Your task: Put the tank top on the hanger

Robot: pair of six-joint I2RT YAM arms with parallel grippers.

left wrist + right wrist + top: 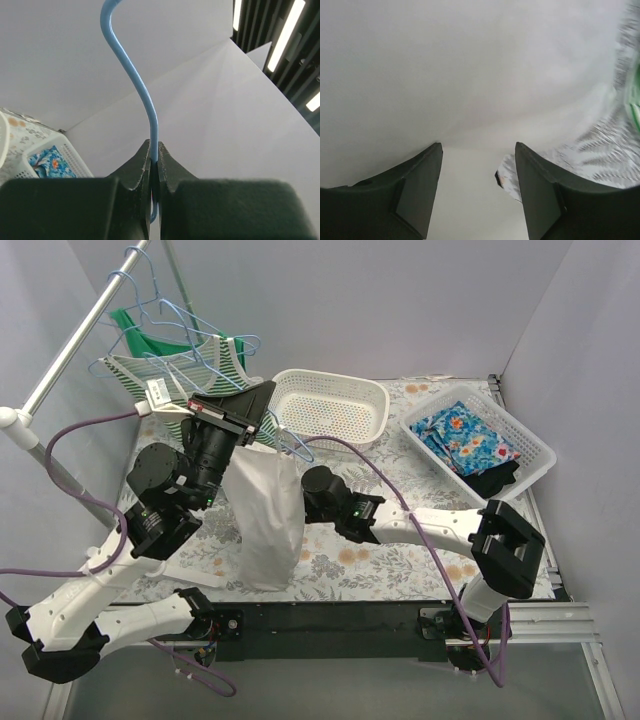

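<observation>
My left gripper [260, 412] is raised over the left of the table and shut on the thin light-blue wire of a hanger [153, 142]. The wire curves up past the jaws in the left wrist view. A little of the blue wire [297, 447] shows beside the gripper in the top view. The plain white tank top [265, 525] hangs below this gripper down to the table. My right gripper [477, 146] is open and empty, with its jaws right against the white cloth [470, 75]. In the top view it [305, 483] sits at the cloth's right side.
A clothes rack [75, 340] at the back left carries several blue hangers [165, 315], the striped tank top [185, 375] and the green top [145, 340]. An empty white basket [330, 405] and a basket of blue floral cloth [478, 440] stand at the back.
</observation>
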